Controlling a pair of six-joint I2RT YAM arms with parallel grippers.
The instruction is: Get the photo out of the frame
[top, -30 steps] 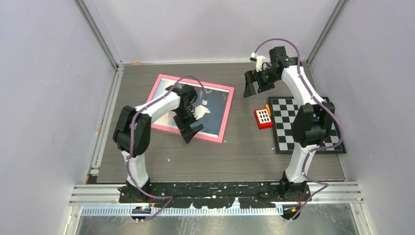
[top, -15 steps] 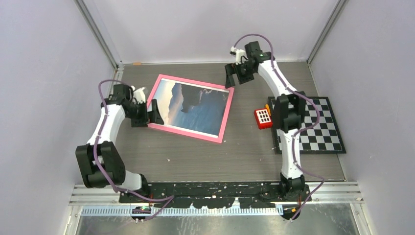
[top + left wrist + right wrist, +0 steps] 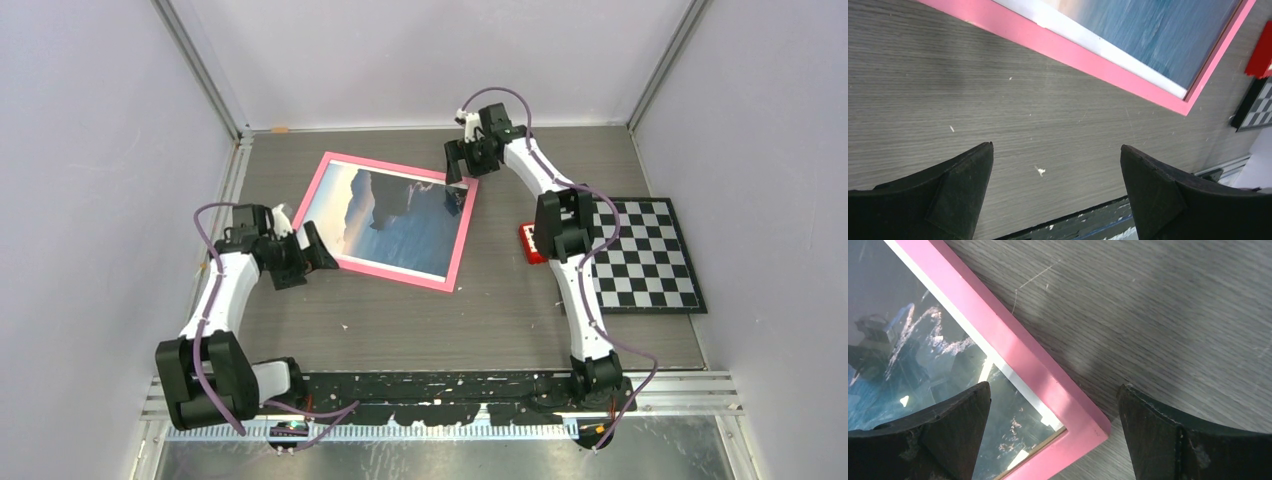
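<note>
The frame point(image 3: 400, 279), with a thin pink border, lies flat in the middle of the table. The photo point(image 3: 400, 225) of blue water and a pale sky sits in it, face up. My left gripper point(image 3: 308, 258) is open and empty, over bare table just off the frame's near left corner. The left wrist view shows its jaws wide apart point(image 3: 1055, 146) with the frame's pink edge point(image 3: 1083, 52) beyond them. My right gripper point(image 3: 460, 172) is open at the frame's far right corner. In the right wrist view its jaws point(image 3: 1054, 386) straddle that corner point(image 3: 1078, 422) without touching it.
A black-and-white checkerboard point(image 3: 640, 255) lies at the right. A small red block with a white grid point(image 3: 533, 243) sits at the checkerboard's left edge, partly behind my right arm. Grey enclosure walls stand on three sides. A metal rail runs along the near table edge.
My left gripper has left the photo's surface, swung to the frame's left side and come up a little by its near left corner. My right gripper has moved left to the frame's far right corner.
</note>
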